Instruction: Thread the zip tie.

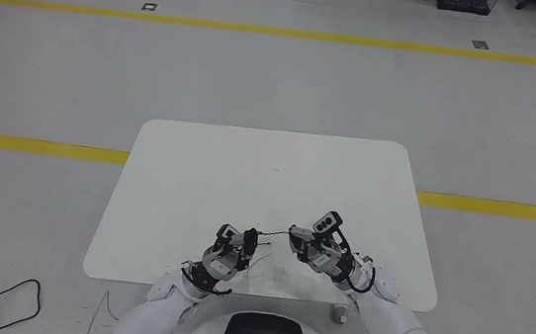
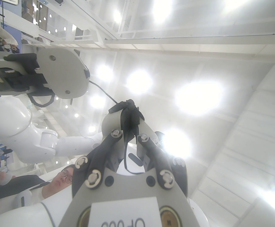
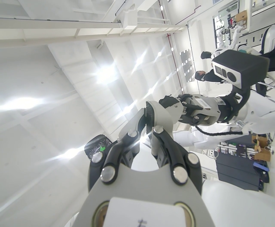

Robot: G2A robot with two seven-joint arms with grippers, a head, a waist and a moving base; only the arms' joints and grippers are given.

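A thin black zip tie (image 1: 273, 232) stretches between my two grippers, held above the front part of the white table (image 1: 268, 167). My left gripper (image 1: 252, 240) is shut on one end. In the left wrist view, the zip tie (image 2: 103, 91) runs from the left gripper (image 2: 129, 107) to the right gripper (image 2: 87, 75), and a loop of it hangs back between the fingers. My right gripper (image 1: 295, 235) is shut on the other end. In the right wrist view, the right gripper (image 3: 145, 112) has its tips close together, and the left gripper (image 3: 166, 101) sits just beyond them.
Both grippers hang close to the table's front edge, with bare white tabletop stretching beyond them. A black cable (image 1: 14, 302) lies on the floor to the left of the table.
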